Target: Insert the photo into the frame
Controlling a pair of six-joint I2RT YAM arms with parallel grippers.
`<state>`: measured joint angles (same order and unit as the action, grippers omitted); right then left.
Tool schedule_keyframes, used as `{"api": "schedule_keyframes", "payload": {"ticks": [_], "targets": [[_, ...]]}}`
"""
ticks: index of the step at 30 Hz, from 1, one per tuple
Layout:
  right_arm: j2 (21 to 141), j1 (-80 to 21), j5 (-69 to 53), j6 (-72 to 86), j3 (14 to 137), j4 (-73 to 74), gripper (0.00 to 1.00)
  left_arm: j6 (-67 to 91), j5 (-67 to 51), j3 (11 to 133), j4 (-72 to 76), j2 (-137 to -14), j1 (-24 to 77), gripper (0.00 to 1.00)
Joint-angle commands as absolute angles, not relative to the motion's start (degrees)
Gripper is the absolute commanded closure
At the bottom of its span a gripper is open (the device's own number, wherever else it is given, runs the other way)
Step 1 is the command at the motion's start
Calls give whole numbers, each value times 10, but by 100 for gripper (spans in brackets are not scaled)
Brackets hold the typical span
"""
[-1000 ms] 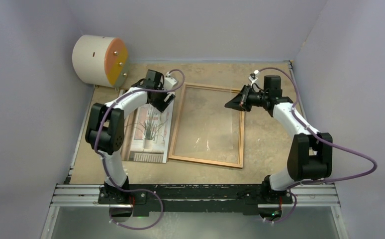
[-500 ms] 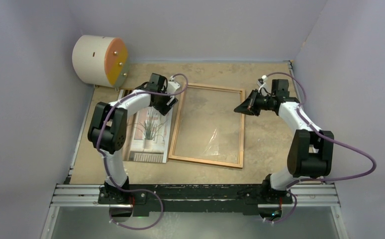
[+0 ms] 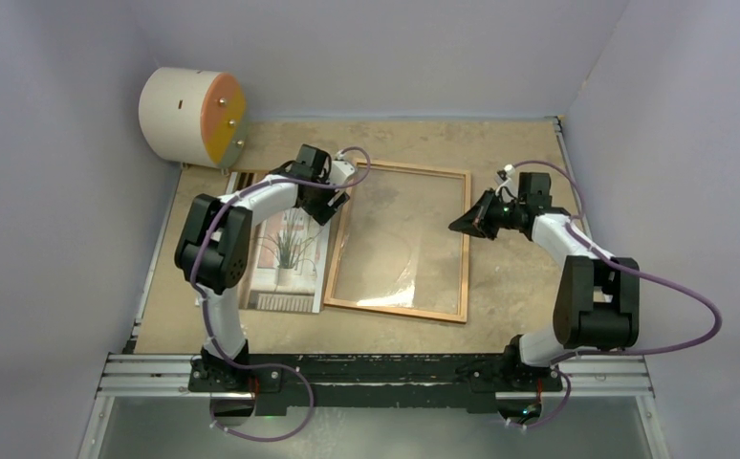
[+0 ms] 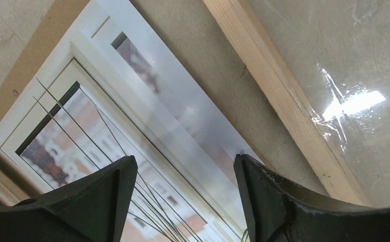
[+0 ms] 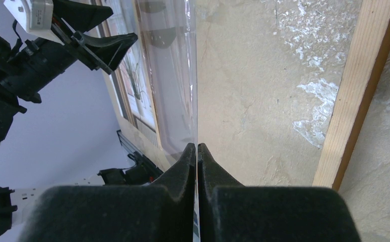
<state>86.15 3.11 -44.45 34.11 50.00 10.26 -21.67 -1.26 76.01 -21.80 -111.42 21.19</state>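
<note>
Top external view: the photo (image 3: 288, 251) lies flat on a brown backing board (image 3: 244, 251) at the left of the surface (image 3: 510, 287), just beside the left rail of the frame (image 3: 397, 310), not inside it; the frame lies flat at the middle; a cream-and-orange cylinder (image 3: 192, 115) sits in the far left corner, well apart; the left hand (image 3: 328, 206) hangs over the photo's far end, next to the frame's left rail; the right hand (image 3: 460, 224) is at the frame's right rail.

Left wrist view: the hand's fingers stand wide apart with nothing between them, above the glossy print; the wooden rail runs diagonally to the right, with glare on the clear pane (image 4: 349, 96) beyond it.

Right wrist view: the hand's fingers are pinched tight on the edge of the clear pane, seen edge-on and running away from the camera; the frame's right rail lies to the right, and the wide left hand shows at upper left.
</note>
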Motion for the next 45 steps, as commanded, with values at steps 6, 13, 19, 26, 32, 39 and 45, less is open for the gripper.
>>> {"api": "schedule_keyframes", "payload": {"ticks": [6,13,19,26,32,39,45], "targets": [[830,29,-410,357,484,67,100,-222,-11,751,-204,-1116,216,25],[820,29,-402,364,459,61,100,-223,-9,754,-203,-1118,216,25],[822,29,-404,371,449,32,100,-224,-9,755,-205,-1120,216,25],[794,27,-457,406,436,-69,100,-224,-11,747,-201,-1128,221,25],[773,12,-503,450,423,-167,100,-222,-18,750,-204,-1133,221,26],[781,-3,-524,474,414,-223,100,-222,-24,747,-209,-1133,221,27],[763,-14,-540,494,402,-272,100,-223,-25,749,-211,-1134,221,27]]}}
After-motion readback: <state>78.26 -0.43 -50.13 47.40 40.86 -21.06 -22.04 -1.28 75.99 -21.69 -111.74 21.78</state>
